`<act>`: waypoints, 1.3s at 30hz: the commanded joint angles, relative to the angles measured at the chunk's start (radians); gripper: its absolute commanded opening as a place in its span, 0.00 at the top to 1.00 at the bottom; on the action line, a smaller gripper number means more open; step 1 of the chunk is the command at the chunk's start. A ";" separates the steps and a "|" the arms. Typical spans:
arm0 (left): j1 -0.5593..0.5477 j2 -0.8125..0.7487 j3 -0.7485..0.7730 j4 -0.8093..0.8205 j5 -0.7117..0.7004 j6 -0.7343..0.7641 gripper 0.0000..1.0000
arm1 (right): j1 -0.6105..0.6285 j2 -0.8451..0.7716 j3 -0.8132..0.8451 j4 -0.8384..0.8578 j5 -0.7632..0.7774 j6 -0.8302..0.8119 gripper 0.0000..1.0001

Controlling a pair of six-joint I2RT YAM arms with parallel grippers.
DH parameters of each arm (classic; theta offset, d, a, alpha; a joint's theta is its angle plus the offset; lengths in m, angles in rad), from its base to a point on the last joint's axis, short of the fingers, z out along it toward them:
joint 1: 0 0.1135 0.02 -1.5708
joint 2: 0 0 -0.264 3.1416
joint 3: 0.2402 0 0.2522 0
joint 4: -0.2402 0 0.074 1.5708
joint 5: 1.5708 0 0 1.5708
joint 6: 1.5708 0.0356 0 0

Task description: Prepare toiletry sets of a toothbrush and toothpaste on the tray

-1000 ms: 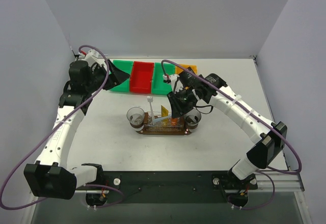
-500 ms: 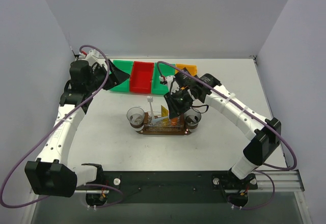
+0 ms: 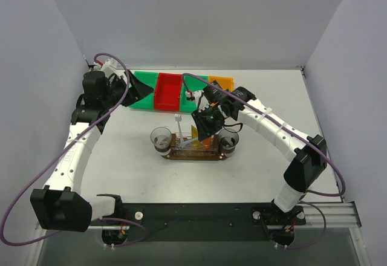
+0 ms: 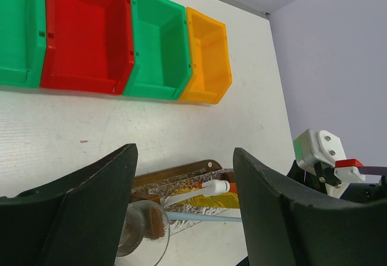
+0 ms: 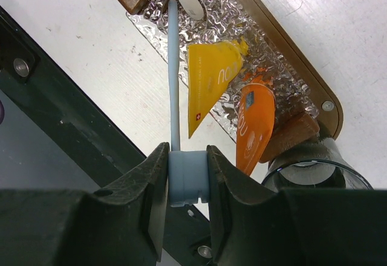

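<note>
The tray (image 3: 195, 155) lies mid-table, a dark-brown oblong with crinkled foil on it. My right gripper (image 5: 188, 178) hovers over its right half, shut on the blocky end of a pale toothbrush (image 5: 174, 66) whose stick reaches toward the tray's left end. A yellow toothpaste (image 5: 208, 78) and an orange toothpaste (image 5: 254, 124) stand upright in the tray beside the stick. Another white toothbrush (image 4: 199, 190) leans on the tray. My left gripper (image 4: 184, 217) stands open and empty, far left, near the bins (image 3: 140, 88).
A glass cup sits at each end of the tray: left cup (image 3: 161, 138), right cup (image 3: 228, 138). A row of bins runs along the back: green (image 4: 160, 42), red (image 4: 84, 33), green, orange (image 4: 208, 54). The black base rail (image 3: 199, 214) runs along the near edge.
My right arm has shifted slightly left, still holding the toothbrush over the tray. The left arm has not moved.
</note>
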 commanded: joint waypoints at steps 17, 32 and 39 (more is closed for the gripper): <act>0.013 0.019 0.055 0.043 0.019 0.006 0.25 | 0.016 0.040 0.030 0.013 0.001 -0.024 0.87; 0.021 0.025 0.051 0.059 0.029 -0.010 0.25 | 0.019 0.023 0.024 0.033 0.008 -0.033 0.63; 0.021 0.030 0.049 0.068 0.032 -0.018 0.25 | 0.021 0.011 0.021 0.045 0.007 -0.038 0.57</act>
